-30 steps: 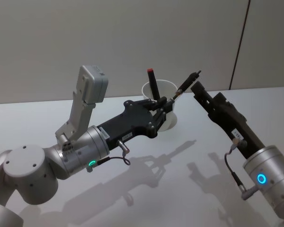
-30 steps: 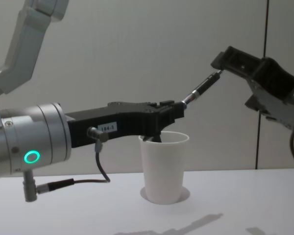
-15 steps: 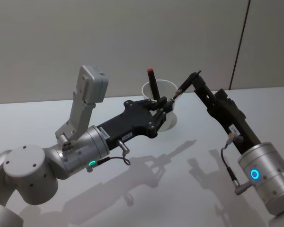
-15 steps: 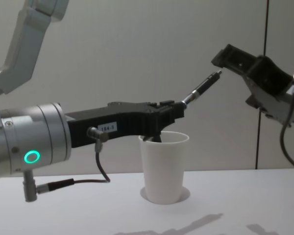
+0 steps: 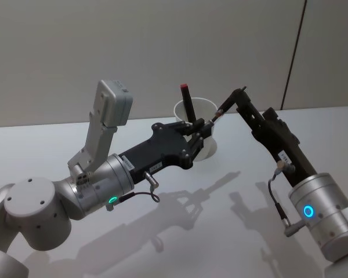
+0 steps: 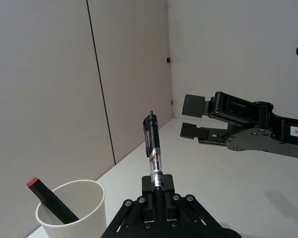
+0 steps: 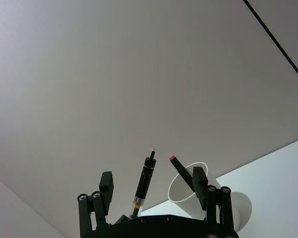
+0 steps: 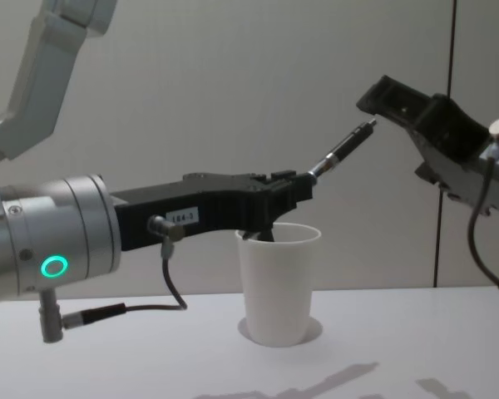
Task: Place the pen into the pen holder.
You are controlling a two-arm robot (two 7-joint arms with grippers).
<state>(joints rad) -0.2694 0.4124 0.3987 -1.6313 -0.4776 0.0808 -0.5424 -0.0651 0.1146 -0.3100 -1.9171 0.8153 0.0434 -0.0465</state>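
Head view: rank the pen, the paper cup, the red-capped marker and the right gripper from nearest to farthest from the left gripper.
1. Pen: clamped in the jaws of the left gripper, angled up to the right.
2. Paper cup and red-capped marker standing in it: just behind the jaws, too close to call.
3. Right gripper: farthest, open at the pen's upper end.

wall [image 5: 104,46]: plain grey panels | seam [image 5: 294,52]: dark vertical line at right | table [image 5: 40,150]: white, soft shadows
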